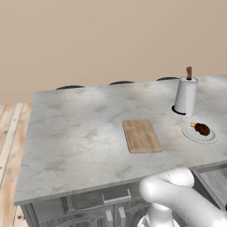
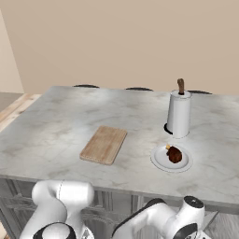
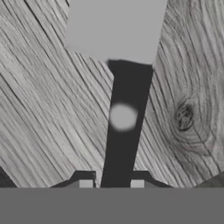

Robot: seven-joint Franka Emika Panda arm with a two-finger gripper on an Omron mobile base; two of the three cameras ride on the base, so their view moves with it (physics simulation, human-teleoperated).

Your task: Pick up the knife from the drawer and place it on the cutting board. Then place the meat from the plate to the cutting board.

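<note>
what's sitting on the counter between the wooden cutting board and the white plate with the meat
Nothing: between the light-brown wooden cutting board and the small round white plate the grey-veined marble counter is bare, seen in both base views.

The left base view looks from behind the arm, on its left side, forward and down over the desk (image 1: 80, 133). The cutting board (image 1: 141, 135) sits near the middle and the plate (image 1: 199, 133) is far to the right. The right base view looks at the same desk from the other side, so the board (image 2: 103, 144) and plate (image 2: 171, 158) show there too. Both stand well back. The hand view is very close, looking along the fingers (image 3: 85, 183) at the knife (image 3: 124, 131) handle on grey wood, probably the drawer (image 3: 39, 113) floor.
</note>
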